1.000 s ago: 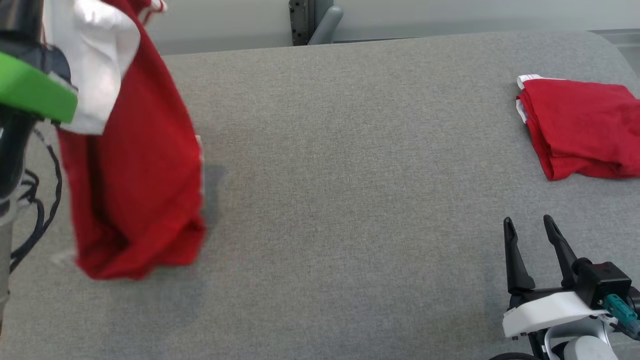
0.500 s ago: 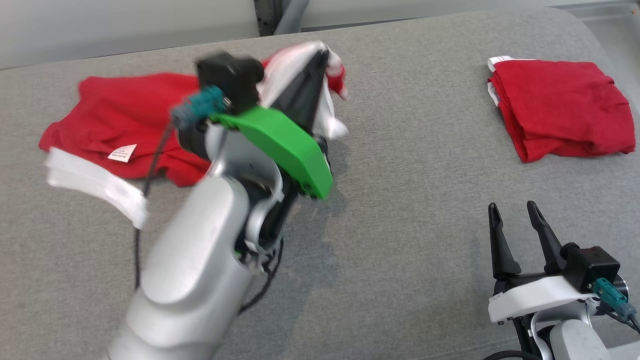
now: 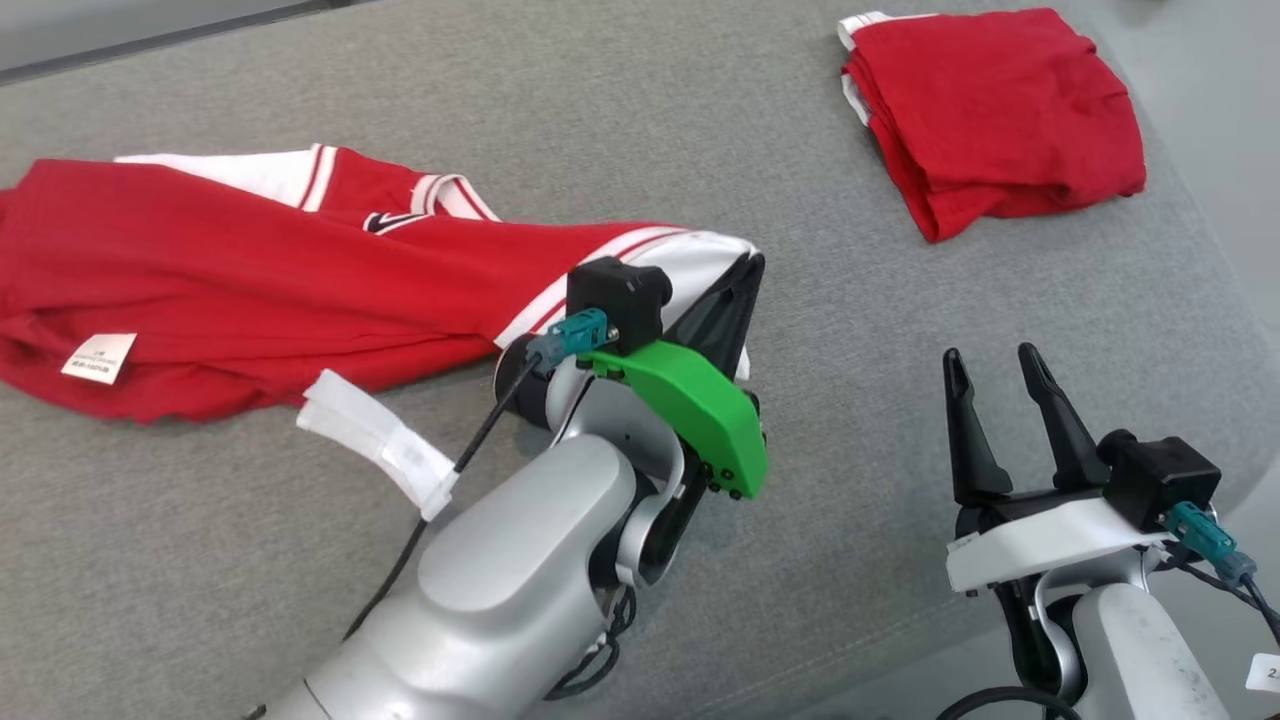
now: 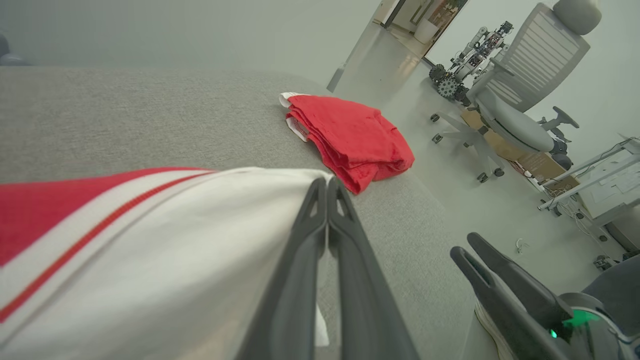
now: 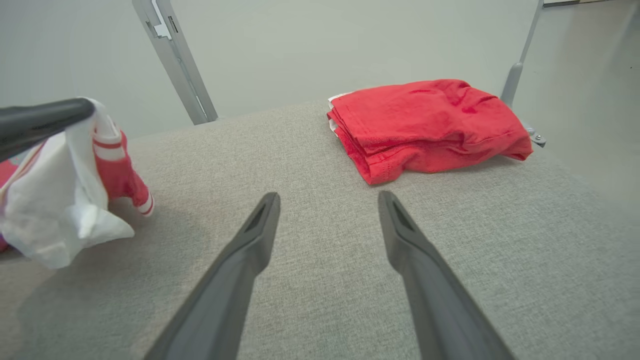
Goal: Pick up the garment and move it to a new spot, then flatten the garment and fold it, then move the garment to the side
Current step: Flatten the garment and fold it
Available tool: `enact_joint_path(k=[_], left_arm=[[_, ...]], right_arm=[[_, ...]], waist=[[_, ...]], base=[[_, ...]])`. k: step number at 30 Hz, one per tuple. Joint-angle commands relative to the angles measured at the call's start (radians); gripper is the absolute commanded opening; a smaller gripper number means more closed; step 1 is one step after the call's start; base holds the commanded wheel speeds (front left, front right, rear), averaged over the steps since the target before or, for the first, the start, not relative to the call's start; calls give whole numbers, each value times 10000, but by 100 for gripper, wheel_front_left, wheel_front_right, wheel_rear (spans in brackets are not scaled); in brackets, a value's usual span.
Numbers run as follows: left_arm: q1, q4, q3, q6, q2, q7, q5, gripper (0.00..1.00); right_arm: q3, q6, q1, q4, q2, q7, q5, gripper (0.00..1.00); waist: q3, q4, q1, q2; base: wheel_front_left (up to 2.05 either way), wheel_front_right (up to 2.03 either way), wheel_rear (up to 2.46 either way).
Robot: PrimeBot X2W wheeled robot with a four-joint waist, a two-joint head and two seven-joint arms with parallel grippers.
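Observation:
The garment (image 3: 200, 280), a red shirt with white striped trim, lies stretched over the left half of the grey table (image 3: 700, 120). My left gripper (image 3: 752, 265) is shut on its white sleeve end near the table's middle, holding that end slightly raised. In the left wrist view the closed fingers (image 4: 326, 182) pinch the white cloth (image 4: 175, 240). In the right wrist view that bunched sleeve (image 5: 60, 210) hangs from a left finger (image 5: 45, 120). My right gripper (image 3: 988, 353) is open above the near right of the table, with nothing between its fingers (image 5: 328, 195).
A second red garment (image 3: 995, 110), folded, rests at the far right corner near the table's edge. Bare grey cloth lies between it and my grippers. An office chair (image 4: 520, 100) and small robots stand on the floor beyond the table's right side.
The garment hung in the air at the left a second ago; it now lies spread on the table, its sleeve still gripped. The head camera has shifted. The right gripper stays open.

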Motion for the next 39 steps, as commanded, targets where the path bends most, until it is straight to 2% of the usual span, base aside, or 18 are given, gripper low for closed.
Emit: enact_joint_path(k=[1, 4, 8, 9, 11, 12, 16, 22, 24, 27, 34, 39], left_arm=[[-375, 83, -180, 177, 13, -300, -419, 0], [-884, 202, -555, 573, 13, -904, -1312, 0], [-1230, 344, -1295, 863, 14, -1445, -2475, 2], [-1262, 387, -1519, 879, 13, -1501, -2827, 15], [-1283, 517, -2041, 821, 12, -1382, -3398, 60], [-1311, 592, -2327, 758, 13, -1257, -3621, 99], [-1604, 872, -2906, 668, 14, -1312, -4062, 100], [-1830, 1101, -3284, 67, 16, -1624, -3188, 100], [-1735, 1234, -3268, -33, 174, -1791, -2760, 100], [-1260, 971, -2851, 120, 781, -1918, -2244, 100], [791, -1457, -839, 1087, 2559, -1917, 66, 100], [2515, -2492, 151, 1354, 3312, -1922, 1312, 100]], right_arm=[[54, -7, -138, 48, -17, -67, 95, 100], [174, -7, -277, 89, -17, -67, 181, 100], [330, -7, -443, 172, -16, -67, 263, 100], [374, -7, -477, 186, -18, -67, 256, 100], [407, -7, -553, 209, -18, -65, 291, 100], [400, -7, -592, 206, -19, -67, 302, 100], [323, -7, -592, 167, -18, -67, 321, 100], [-40, -7, -129, 97, -25, -65, 74, 100], [-275, -7, 93, -33, -28, -67, -174, 100], [-648, -7, 530, -349, -25, -67, -632, 100], [-1375, -7, 1554, -1231, -17, -67, -1680, 100], [-1610, -7, 2074, -1492, -212, -67, -1896, 100]], waist=[[721, -824, -1, -1], [824, -1026, -1, -1], [901, -1186, -1, -1], [912, -1209, -1, -1], [943, -1215, -1, -1], [956, -1193, -1, -1], [983, -993, -1, -1], [573, -482, -1, -1], [260, -201, -1, -1], [-314, 249, -1, -1], [-1692, 1516, -1, -1], [-2346, 2351, -1, -1]], base=[[0, 0, 0], [0, 0, 0], [0, 0, 0], [0, 0, 0], [0, 0, 0], [0, 0, 0], [0, 0, 0], [0, 0, 0], [0, 0, 0], [0, 0, 0], [0, 0, 0], [0, 0, 0]])
